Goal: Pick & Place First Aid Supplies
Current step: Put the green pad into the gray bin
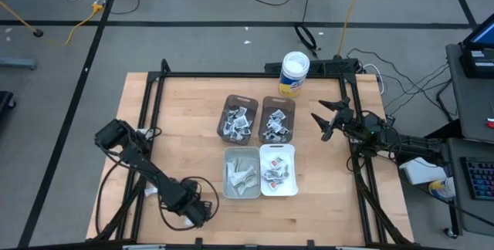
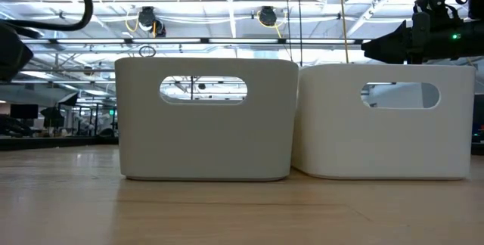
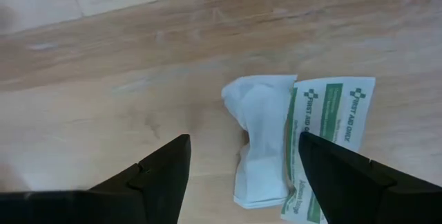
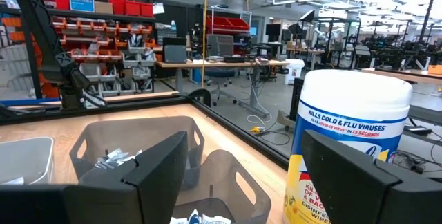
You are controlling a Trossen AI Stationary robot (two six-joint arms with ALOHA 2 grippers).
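Observation:
Two first aid packets lie flat on the wooden table near its front left corner: a crumpled white packet point(image 3: 259, 131) and, touching it, a white packet with green print point(image 3: 333, 124). My left gripper point(image 3: 243, 144) point(image 1: 194, 213) points down over them, open, one finger beside the white packet and the other over the green-printed one, touching neither as far as I can see. More packets point(image 1: 238, 123) fill the bins at mid-table. My right gripper point(image 1: 320, 123) point(image 4: 242, 148) hangs level and open at the right, facing the bins, with nothing between its fingers.
Four bins stand together at mid-table: two brown-grey ones point(image 1: 278, 105) at the far side, a grey one point(image 1: 241, 192) and a white one point(image 1: 293, 180) nearer. A white round tub with a yellow label point(image 1: 294, 74) stands behind them. Bare wood surrounds the left gripper.

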